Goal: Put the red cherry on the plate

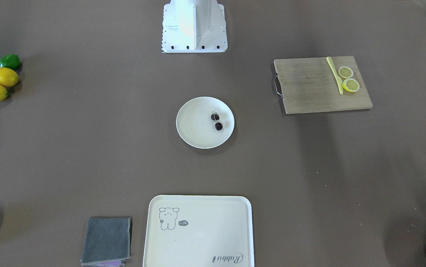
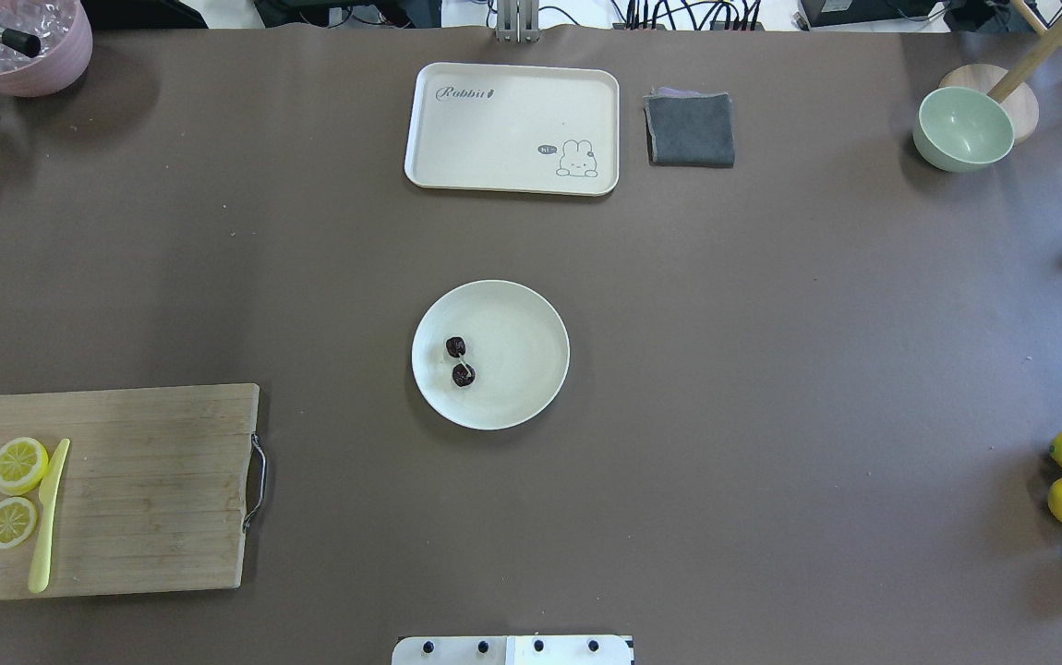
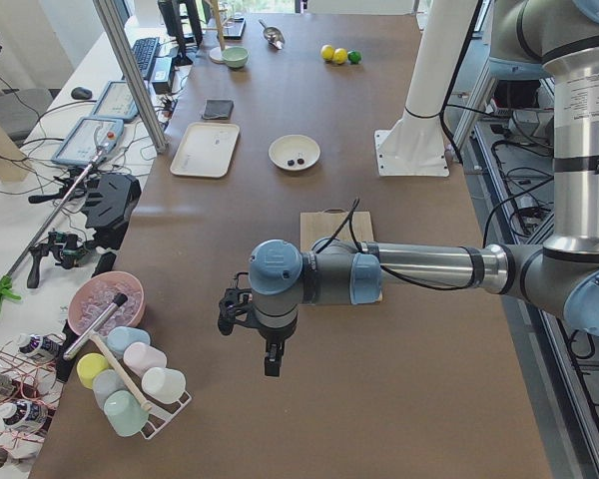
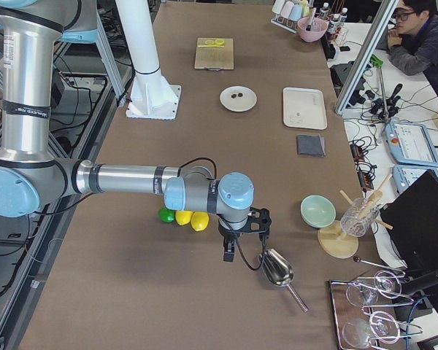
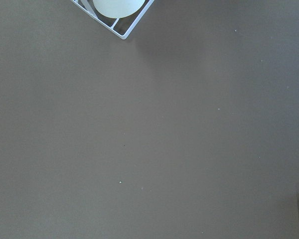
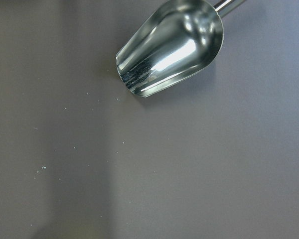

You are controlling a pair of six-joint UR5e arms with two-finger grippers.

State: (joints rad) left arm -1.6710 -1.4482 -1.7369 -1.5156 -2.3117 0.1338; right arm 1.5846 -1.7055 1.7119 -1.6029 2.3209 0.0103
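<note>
On the plate (image 2: 522,356) — the red cherry (image 2: 463,374); off-centre.

Silver arms (image 3: 419,264) with pale-blue joint caps (image 3: 276,267), black cables (image 3: 344,225), white pedestal (image 1: 194,26).

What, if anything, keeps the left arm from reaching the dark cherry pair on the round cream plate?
Likely nothing, so probably yes: the dark cherry pair lies uncovered on the round cream plate, open brown table all around. The left arm hovers farther along the table.

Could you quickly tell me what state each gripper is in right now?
Left gripper: cannot be told.
Right gripper: cannot be told.
</note>
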